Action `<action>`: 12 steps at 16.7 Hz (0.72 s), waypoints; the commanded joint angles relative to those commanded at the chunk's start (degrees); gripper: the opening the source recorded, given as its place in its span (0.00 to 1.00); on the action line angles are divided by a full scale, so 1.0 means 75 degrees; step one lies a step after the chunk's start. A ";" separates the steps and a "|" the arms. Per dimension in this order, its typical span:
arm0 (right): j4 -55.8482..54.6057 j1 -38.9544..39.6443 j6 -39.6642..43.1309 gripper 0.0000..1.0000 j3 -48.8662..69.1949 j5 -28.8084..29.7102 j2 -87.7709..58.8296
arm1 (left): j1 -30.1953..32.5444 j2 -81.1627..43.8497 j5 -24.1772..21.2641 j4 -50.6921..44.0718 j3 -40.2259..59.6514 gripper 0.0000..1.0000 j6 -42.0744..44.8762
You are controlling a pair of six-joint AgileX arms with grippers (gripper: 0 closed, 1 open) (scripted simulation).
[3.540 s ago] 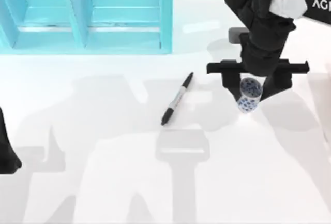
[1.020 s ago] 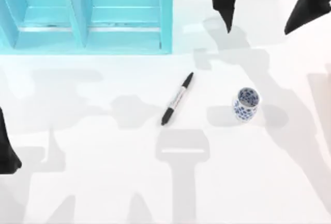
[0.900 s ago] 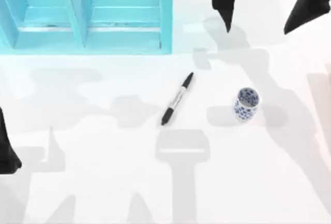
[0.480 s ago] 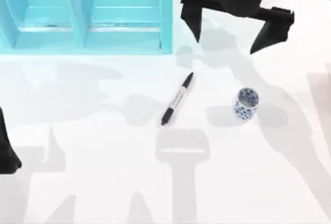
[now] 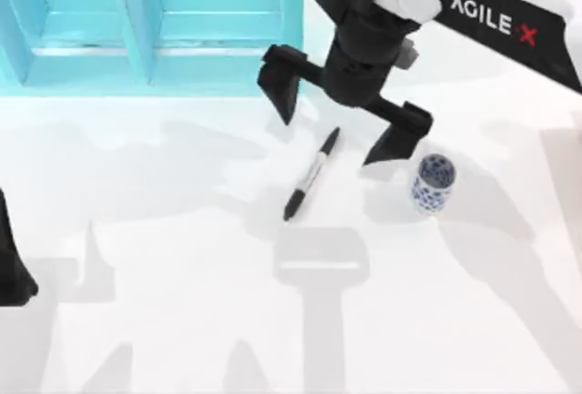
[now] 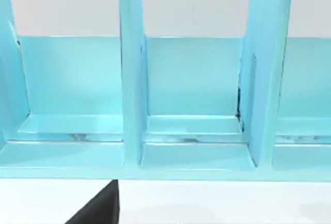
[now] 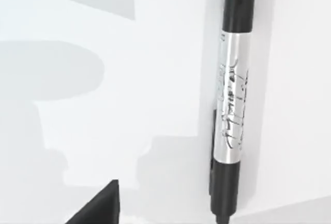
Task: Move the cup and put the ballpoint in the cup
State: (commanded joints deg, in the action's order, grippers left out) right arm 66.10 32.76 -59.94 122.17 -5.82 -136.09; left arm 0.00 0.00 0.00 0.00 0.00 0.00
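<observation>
While the right jaws point(image 5: 336, 121) hang spread wide above the desk point(image 5: 182, 321) in the top view, the pen point(image 5: 311, 174) lies flat and diagonal with its upper tip about midway between the two fingertips and the rest of its barrel running out past them, toward the desk's near edge. The cup point(image 5: 434, 182) stands upright just outside the jaws, close beside the fingertip nearer it and apart from the pen. The step in hand looks like the pen pickup. To do it well, the jaws should shift along the barrel so they straddle the grey middle, not the tip, and keep the fingers square across the barrel. On the way down, the finger by the cup needs room, or it may knock the cup over. The left arm point(image 5: 11, 267) is parked at the desk's left edge; whether its jaws are spread I cannot tell.

From the left wrist, a blue shelf point(image 6: 129, 79) with upright dividers faces the camera.

From the right wrist, the pen point(image 7: 230, 110) lies on the desk point(image 7: 103, 105) with its printed grey barrel between black ends. That grey stretch is the best place to pinch, since a middle hold should keep the pen from swinging when lifted.
</observation>
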 joint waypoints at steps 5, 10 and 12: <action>-0.0087 -0.0011 -0.0091 1.00 -0.0094 -0.0008 -0.0010 | 0.0000 0.0000 0.0000 0.0000 0.0000 1.00 0.0000; -0.0812 0.0079 -0.0152 1.00 -0.0360 -0.0007 -0.0444 | 0.0000 0.0000 0.0000 0.0000 0.0000 1.00 0.0000; -0.1332 0.0128 -0.0206 1.00 -0.0560 0.0008 -0.0756 | 0.0000 0.0000 0.0000 0.0000 0.0000 1.00 0.0000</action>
State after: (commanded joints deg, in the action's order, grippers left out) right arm 56.11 33.72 -61.49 117.97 -5.76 -141.76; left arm 0.00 0.00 0.00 0.00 0.00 0.00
